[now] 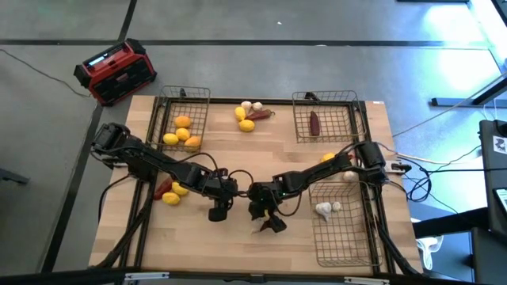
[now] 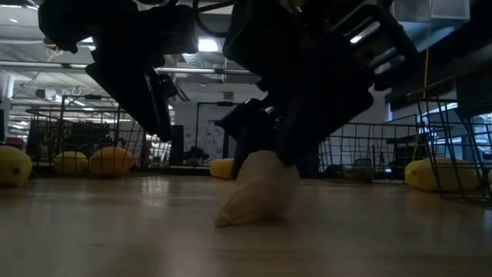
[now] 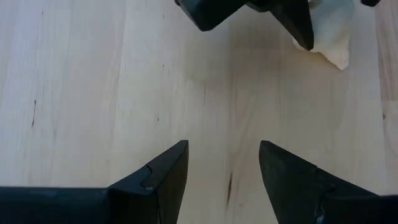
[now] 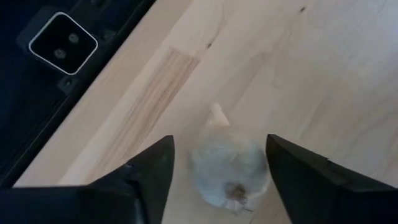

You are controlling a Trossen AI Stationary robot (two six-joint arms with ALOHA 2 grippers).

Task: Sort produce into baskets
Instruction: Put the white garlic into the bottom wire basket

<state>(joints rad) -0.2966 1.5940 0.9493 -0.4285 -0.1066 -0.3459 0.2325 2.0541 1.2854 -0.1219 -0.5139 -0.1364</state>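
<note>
Right gripper (image 4: 217, 180) straddling a garlic bulb (image 4: 229, 167) on the table (image 1: 238, 245), near its front middle.

I want both fingers level with its belly before pinching; they stand spread, not yet touching. My left gripper (image 3: 224, 171), spread and empty, hovers just beside but leaves clear the lift toward the garlic basket (image 1: 348, 237).

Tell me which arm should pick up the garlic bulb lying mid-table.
Right. The right gripper already straddles the garlic bulb, a finger on each side, not yet touching. The left gripper hangs open over bare table beside it.
</note>
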